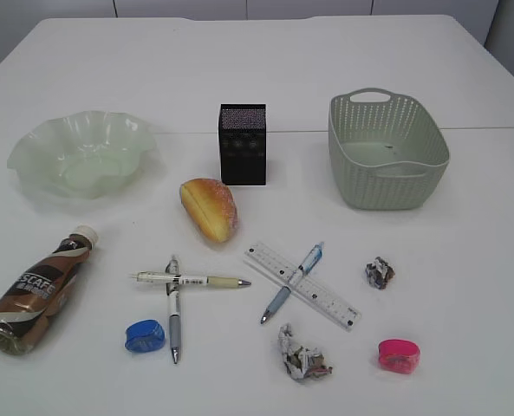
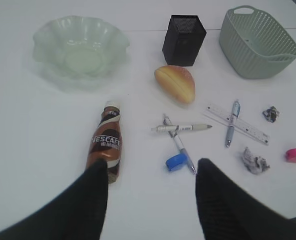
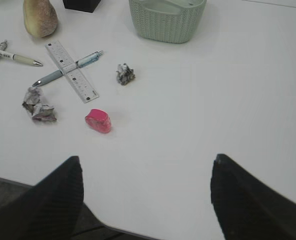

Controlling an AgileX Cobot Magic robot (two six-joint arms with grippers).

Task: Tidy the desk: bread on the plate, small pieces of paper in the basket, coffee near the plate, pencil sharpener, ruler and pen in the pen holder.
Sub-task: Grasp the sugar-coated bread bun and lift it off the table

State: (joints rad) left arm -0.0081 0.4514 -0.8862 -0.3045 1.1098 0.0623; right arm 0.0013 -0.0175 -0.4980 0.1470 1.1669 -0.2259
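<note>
Both tools (image 2: 151,200) (image 3: 147,200) apparently gape apart, gripping nothing.

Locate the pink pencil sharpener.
The pink pencil sharpener sits at the table's front right in the exterior view, right of the larger crumpled paper, below the ruler's end.

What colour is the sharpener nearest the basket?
Pink sharpener, clearest in the right wrist view; the other is blue.

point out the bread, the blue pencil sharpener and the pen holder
bread (image 1: 209,209), exterior view, middle of the crust
blue pencil sharpener (image 1: 145,335), exterior view, centre of its body
pen holder (image 1: 243,149), exterior view, front face
</note>
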